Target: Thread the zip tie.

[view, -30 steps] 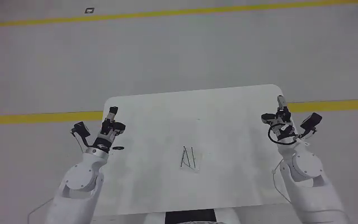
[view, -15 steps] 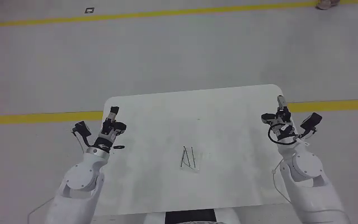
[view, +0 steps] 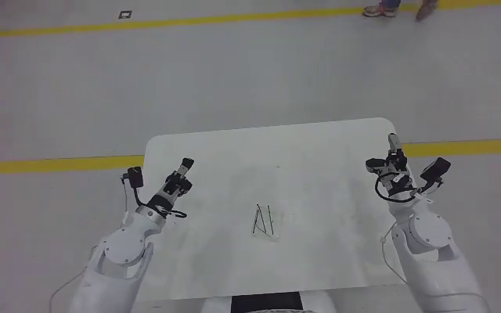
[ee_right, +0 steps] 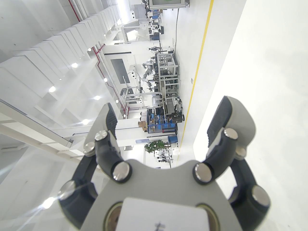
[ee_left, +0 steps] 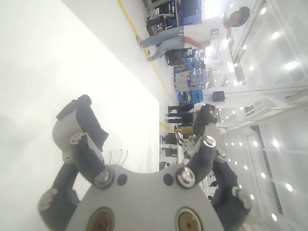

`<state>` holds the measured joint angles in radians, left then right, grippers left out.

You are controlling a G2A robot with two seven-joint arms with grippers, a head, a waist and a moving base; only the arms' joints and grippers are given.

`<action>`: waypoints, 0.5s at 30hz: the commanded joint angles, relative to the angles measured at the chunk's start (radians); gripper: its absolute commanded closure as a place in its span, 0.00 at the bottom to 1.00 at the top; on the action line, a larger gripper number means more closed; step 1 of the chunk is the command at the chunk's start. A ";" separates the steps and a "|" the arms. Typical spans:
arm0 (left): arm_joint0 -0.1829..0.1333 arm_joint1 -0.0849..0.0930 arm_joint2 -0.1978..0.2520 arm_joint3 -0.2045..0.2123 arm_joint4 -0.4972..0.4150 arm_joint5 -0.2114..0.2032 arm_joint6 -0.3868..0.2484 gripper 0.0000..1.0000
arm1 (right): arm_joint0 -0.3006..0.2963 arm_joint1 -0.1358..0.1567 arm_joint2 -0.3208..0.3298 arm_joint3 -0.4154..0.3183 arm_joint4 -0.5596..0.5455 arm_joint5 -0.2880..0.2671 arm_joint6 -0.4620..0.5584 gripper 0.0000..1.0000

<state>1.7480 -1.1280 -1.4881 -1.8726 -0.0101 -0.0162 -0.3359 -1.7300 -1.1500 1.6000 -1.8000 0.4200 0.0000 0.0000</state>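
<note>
Thin black zip ties lie side by side on the white table, a little in front of its middle. In the left wrist view they show as fine dark lines just past the gripper's base. My left gripper hangs over the table's left part, pointing toward the table's far side and well away from the ties; in its own view it is open and holds nothing. My right gripper is at the table's right edge, far from the ties, and in its own view it is open and holds nothing.
The table's rounded far corner shows in the left wrist view. Yellow floor lines run behind the table and level with it.
My left arm has swung inward from the table's left edge toward the zip ties. The right arm has stayed put.
</note>
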 commanded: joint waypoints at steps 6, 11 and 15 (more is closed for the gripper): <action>-0.011 0.010 0.058 -0.026 0.137 0.056 -0.149 0.00 | 0.000 0.000 0.000 0.000 0.000 0.000 0.000 0.00; -0.011 0.010 0.058 -0.026 0.137 0.056 -0.149 0.00 | 0.000 0.000 0.000 0.000 0.000 0.000 0.000 0.00; -0.012 0.010 0.059 -0.028 0.147 0.058 -0.148 0.00 | 0.000 0.000 0.000 0.000 0.000 0.000 0.000 0.00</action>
<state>1.7370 -1.1183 -1.4302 -1.8988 0.1272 0.0400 -0.4846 -1.7300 -1.1500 1.6000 -1.8000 0.4200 0.0000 0.0000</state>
